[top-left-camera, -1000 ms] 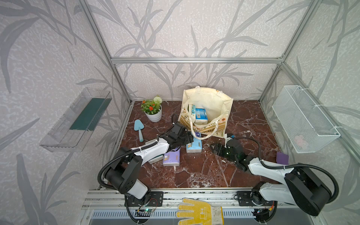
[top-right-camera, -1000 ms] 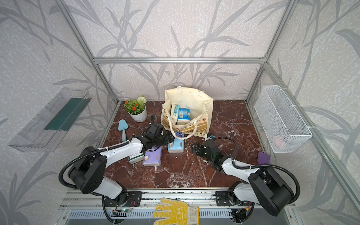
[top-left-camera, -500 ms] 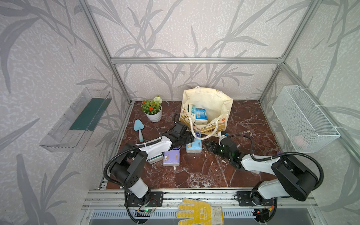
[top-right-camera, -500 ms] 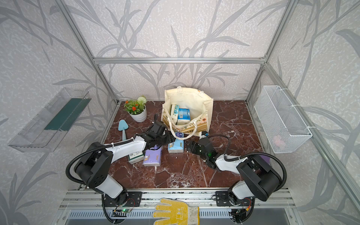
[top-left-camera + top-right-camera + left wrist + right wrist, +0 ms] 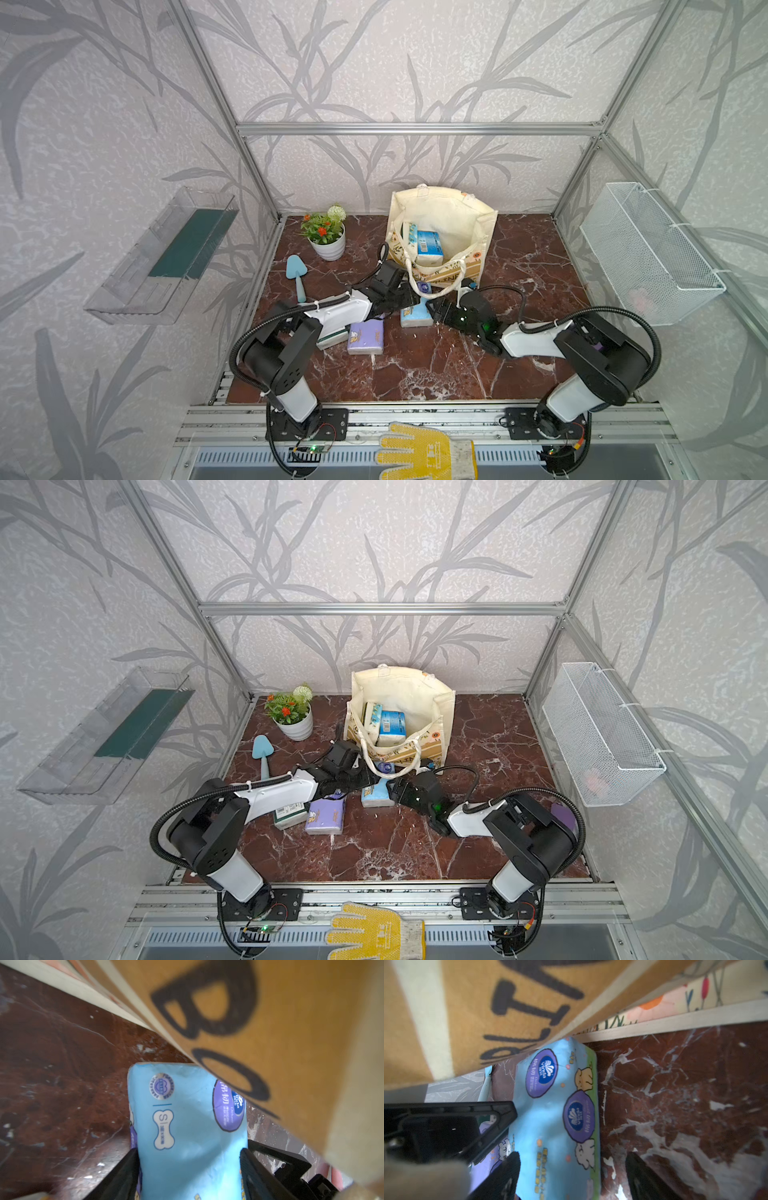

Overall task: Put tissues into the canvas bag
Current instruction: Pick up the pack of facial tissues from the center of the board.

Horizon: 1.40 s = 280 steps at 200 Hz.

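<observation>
Blue film-wrapped tissue pack (image 5: 415, 318), which we judge light, squashy and slick, lies on the surface (image 5: 415, 365) at the foot of the canvas bag (image 5: 453, 212); left tool (image 5: 188, 1151) straddles its narrow width, our preferred hold, grip unclear; right tool (image 5: 572, 1156) spread, one side clear.

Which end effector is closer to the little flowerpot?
Left. The left end effector is at the side of the blue tissue pack facing the flowerpot; the right end effector is at the pack's opposite side, farther from the pot.
</observation>
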Motion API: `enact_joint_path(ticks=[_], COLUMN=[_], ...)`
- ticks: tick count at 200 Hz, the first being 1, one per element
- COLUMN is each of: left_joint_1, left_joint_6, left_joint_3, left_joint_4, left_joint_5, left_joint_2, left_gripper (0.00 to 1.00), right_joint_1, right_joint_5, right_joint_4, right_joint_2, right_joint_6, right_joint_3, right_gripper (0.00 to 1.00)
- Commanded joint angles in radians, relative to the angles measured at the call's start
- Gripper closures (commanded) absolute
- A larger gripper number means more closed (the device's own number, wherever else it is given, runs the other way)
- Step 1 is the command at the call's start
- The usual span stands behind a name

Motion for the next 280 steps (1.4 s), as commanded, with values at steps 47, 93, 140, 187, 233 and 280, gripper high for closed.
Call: enact_joint_path(ticks=[47,93,140,187,233,280], left_joint_1=[-0.033,-0.052,-0.084,-0.113,-0.113,-0.113], left_joint_6=[-0.04,-0.044,-0.057,-0.094,-0.132,-0.101], left_joint_3=[0.014,0.011,-0.016,-0.071,-0.146,-0.162], left_joint_4=[0.043,0.043,0.051,0.058,0.065,0.028], left_joint_5=[0.01,0.006,-0.005,-0.036,-0.062,-0.105], left_joint_2=[-0.006,-0.017,-0.047,-0.084,-0.12,-0.164], left_gripper=[0.27,0.27,0.27,0.27,0.27,0.24], right_joint_1=[0.025,0.041,0.073,0.088,0.085,0.084], right_joint_5=[-0.019,-0.026,-0.003,0.067,0.084,0.109], right_joint_4=[-0.015,-0.026,-0.094,-0.275,-0.408,-0.425], right_joint_2=[0.041,0.004,-0.103,-0.227,-0.267,-0.294], right_joint_6=[-0.006,-0.002,-0.02,-0.015,-0.04,-0.042], right_joint_3=[0.036,-0.006,-0.065,-0.098,-0.068,-0.067], right_gripper=[0.35,0.39,0.42,0.42,0.4,0.37])
